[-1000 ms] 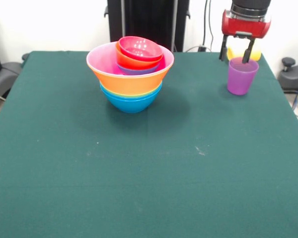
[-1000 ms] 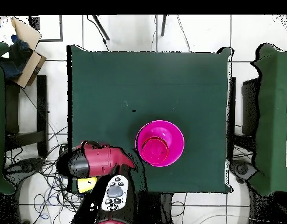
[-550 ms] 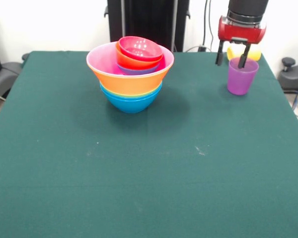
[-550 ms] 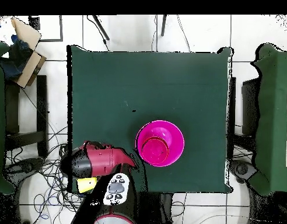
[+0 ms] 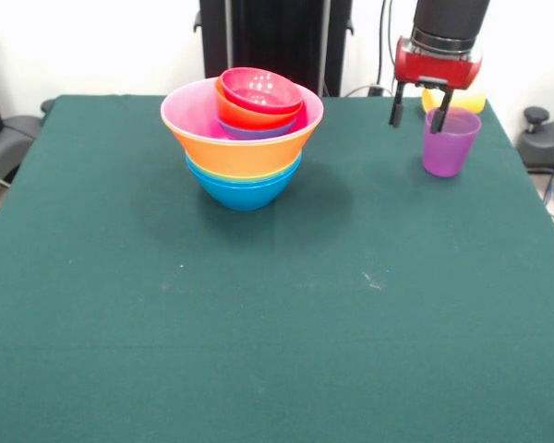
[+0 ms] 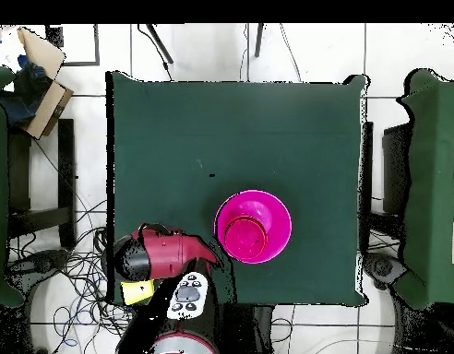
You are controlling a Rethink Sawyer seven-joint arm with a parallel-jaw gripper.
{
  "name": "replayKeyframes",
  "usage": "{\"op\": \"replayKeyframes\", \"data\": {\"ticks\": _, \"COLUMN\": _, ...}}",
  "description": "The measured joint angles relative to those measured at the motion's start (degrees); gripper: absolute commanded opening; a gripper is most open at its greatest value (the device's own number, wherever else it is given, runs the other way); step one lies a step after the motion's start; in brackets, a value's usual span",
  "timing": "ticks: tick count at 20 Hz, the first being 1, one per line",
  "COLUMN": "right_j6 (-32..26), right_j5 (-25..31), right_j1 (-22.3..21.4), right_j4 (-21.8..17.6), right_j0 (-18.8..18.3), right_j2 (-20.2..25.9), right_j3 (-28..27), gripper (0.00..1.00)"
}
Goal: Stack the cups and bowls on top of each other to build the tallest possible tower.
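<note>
The tower [image 5: 244, 138] stands at the table's far left of centre: a blue bowl [image 5: 245, 191] at the base, a wide orange bowl [image 5: 245, 155] and a pink one [image 5: 179, 113] above, and an orange-red bowl [image 5: 243, 114] and a crimson bowl [image 5: 261, 89] on top. From overhead the tower [image 6: 253, 227] reads as pink rings. A purple cup [image 5: 448, 141] stands upright at the far right. The yellow cup [image 5: 459, 100] behind it is partly hidden. My gripper [image 5: 415, 118] hangs open and empty, its right finger overlapping the purple cup's rim in the front view. Overhead, my gripper's red head [image 6: 153, 258] covers the purple cup, with the yellow cup [image 6: 137, 291] beside it.
The green table [image 5: 277, 323] stretches wide in front of the tower. Its right edge [image 5: 526, 185] runs close to the cups. A cardboard box [image 6: 32, 69] and cables [image 6: 74, 277] lie on the floor beside the table.
My gripper has come down and shifted left in the front view, its right finger still overlapping the purple cup's rim. The cup and the tower have stayed put.
</note>
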Motion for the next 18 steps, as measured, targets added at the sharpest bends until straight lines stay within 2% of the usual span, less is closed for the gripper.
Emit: {"op": "replayKeyframes", "data": {"ticks": 18, "right_j6": 0.0, "right_j5": -2.6, "right_j1": 3.07, "right_j4": 0.24, "right_j0": 0.08, "right_j2": -0.72, "right_j3": -0.01, "gripper": 1.0}}
